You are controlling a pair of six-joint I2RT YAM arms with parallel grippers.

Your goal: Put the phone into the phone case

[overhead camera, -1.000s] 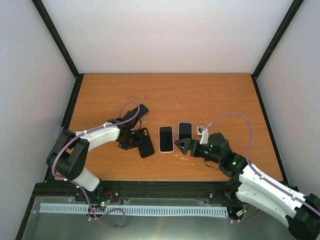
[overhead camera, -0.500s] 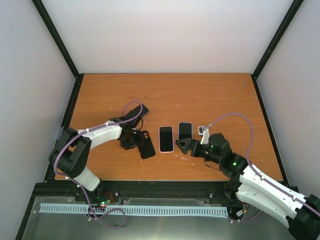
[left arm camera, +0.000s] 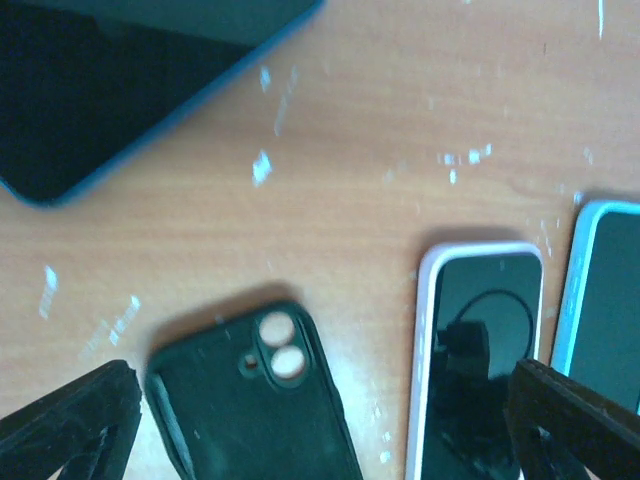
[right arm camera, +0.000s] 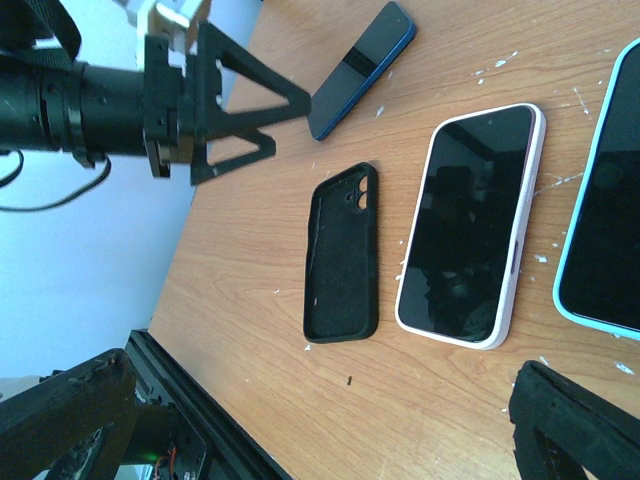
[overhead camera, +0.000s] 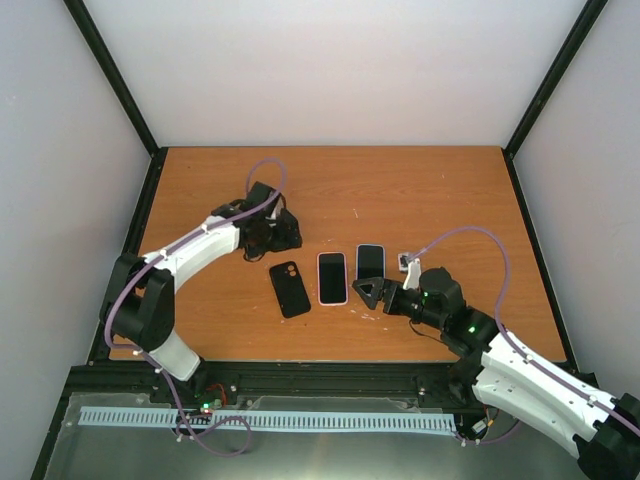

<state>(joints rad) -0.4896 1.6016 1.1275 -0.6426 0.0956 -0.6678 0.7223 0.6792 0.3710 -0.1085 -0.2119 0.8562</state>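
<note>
The left gripper (overhead camera: pixel 273 233) has just let go. A second ago it was pinched shut down at the black phone case (overhead camera: pixel 290 288); now its jaws stand wide with nothing between them. The arm has drawn back toward 12 o'clock and hangs over the dark blue phone (left arm camera: pixel 110 80).

The case is left flat on the table (overhead camera: pixel 450 190), free of both arms. Its camera cutout points to 12 o'clock, and it seems to lie hollow side up (the right wrist view shows a raised rim all round). It sits just beside the pale-cased phone (overhead camera: pixel 332 277), at that phone's 9 o'clock. A light-blue-cased phone (overhead camera: pixel 371 262) lies at that phone's 3 o'clock.

The right gripper (overhead camera: pixel 368 293) waits spread wide and empty at 6 o'clock of the light-blue one.

The case now looks placed and ready, so the step in hand is probably picking up the phone. The bare blue phone, at about 12 o'clock of the case, is the likely one to go in. Nothing is fitted yet.
</note>
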